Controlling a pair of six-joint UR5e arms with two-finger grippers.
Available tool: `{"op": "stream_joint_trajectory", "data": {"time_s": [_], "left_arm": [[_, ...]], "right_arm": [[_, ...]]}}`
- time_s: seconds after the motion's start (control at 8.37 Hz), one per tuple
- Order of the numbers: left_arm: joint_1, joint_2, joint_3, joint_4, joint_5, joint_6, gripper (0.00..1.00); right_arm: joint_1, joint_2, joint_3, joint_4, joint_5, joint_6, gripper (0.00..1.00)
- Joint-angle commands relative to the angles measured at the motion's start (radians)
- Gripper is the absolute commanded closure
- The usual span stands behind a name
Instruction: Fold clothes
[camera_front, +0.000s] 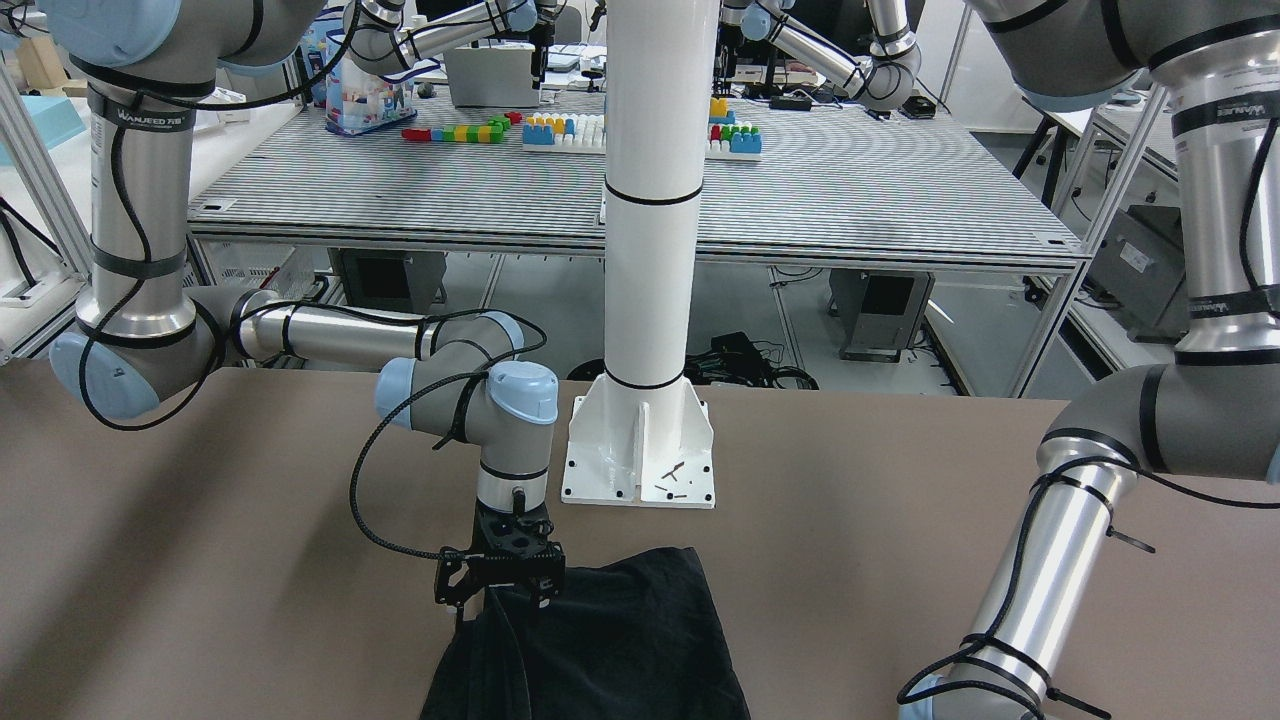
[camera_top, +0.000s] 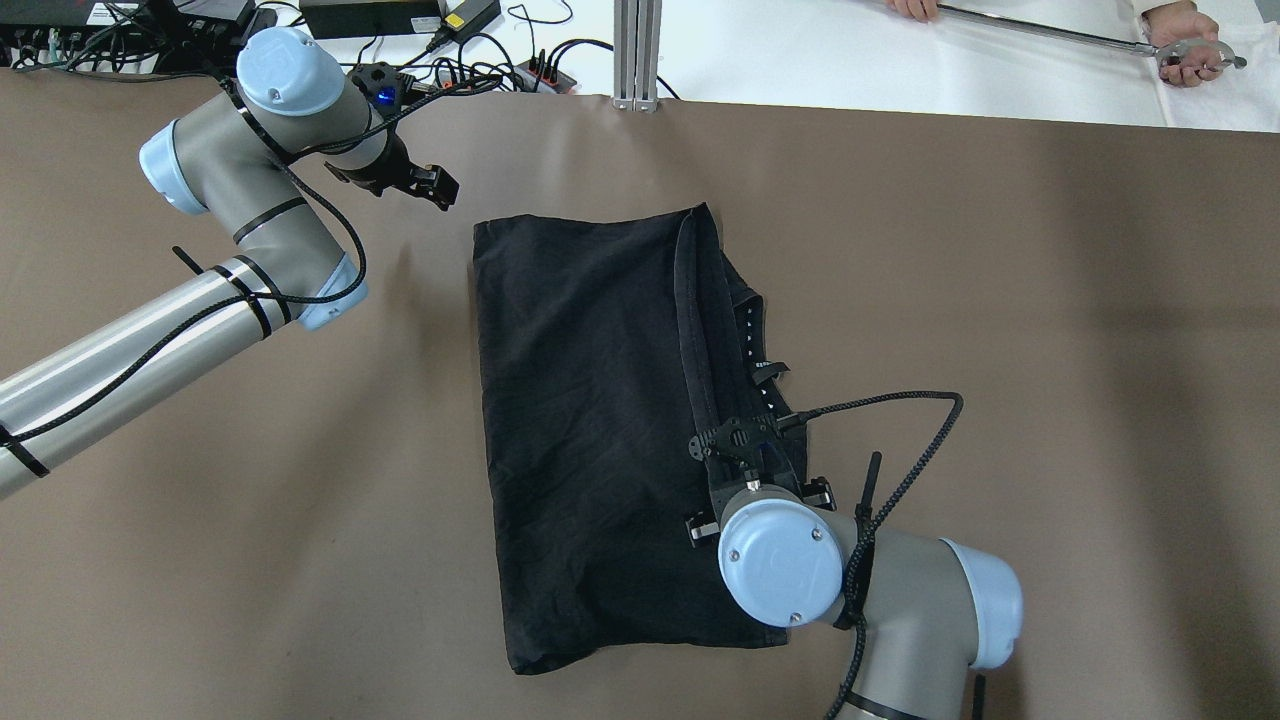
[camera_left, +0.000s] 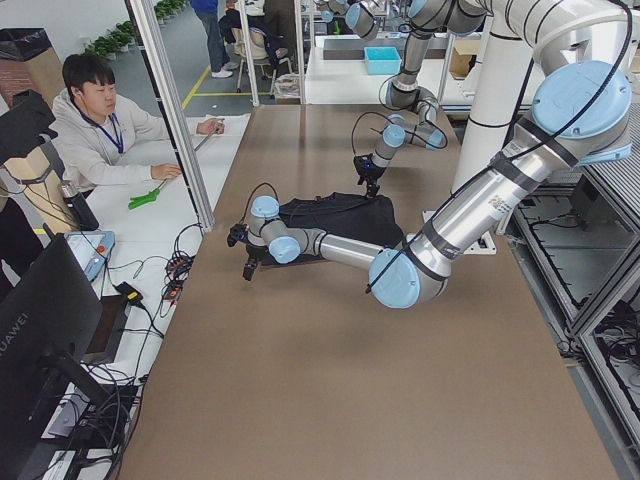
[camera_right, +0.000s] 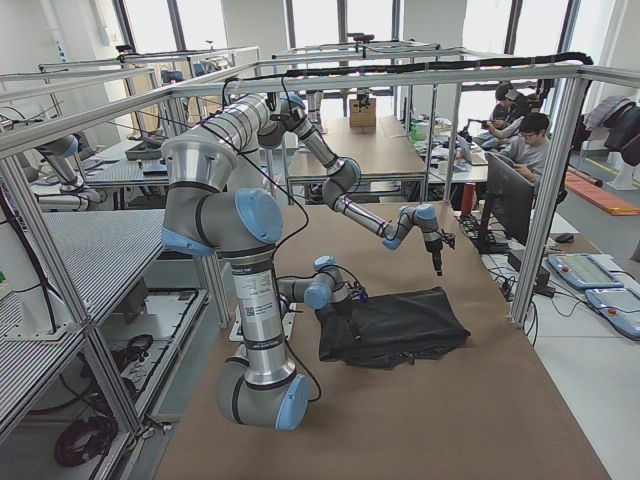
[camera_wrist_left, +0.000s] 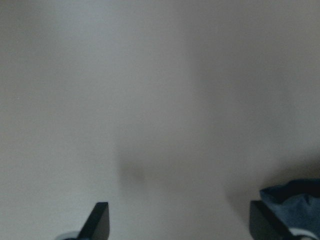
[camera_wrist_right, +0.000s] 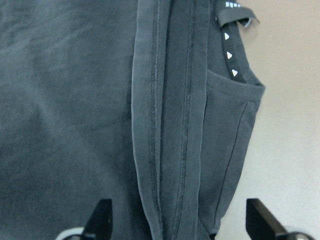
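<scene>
Lying flat mid-table, the black garment is showing a folded hem along its 3 o'clock side, seen from overhead. The right gripper is straddling that hem near 4 o'clock, fingers spread wide, clamping nothing. The left gripper is hanging at the garment's 10 o'clock over bare table, spread wide and empty.

Lighting: bright, even, from overhead. Shadows: soft, broad bands across the table. Glare: mild sheen on the pillar. Left wrist view: blurred, washed-out. Right wrist view: sharp on the clothes.
</scene>
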Motion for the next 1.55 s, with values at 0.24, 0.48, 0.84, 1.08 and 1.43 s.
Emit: {"op": "stream_joint_trajectory", "data": {"time_s": [0.24,0.48,0.84,1.08,1.43], "left_arm": [[-0.001,0.0,0.0,0.0,0.0,-0.002,0.0],[-0.001,0.0,0.0,0.0,0.0,-0.002,0.0],[-0.001,0.0,0.0,0.0,0.0,0.0,0.0],[-0.001,0.003,-0.001,0.0,0.0,0.0,0.0],[-0.001,0.005,-0.001,-0.001,0.0,0.0,0.0]], "right_arm": [[0.037,0.066,-0.154,0.0,0.038,-0.092,0.06],[0.037,0.073,-0.16,0.0,0.042,-0.092,0.06],[0.116,0.076,-0.212,0.004,0.042,-0.139,0.06],[0.202,0.074,-0.267,0.007,0.051,-0.177,0.06],[0.247,0.149,-0.267,0.009,0.115,-0.199,0.06]]}}
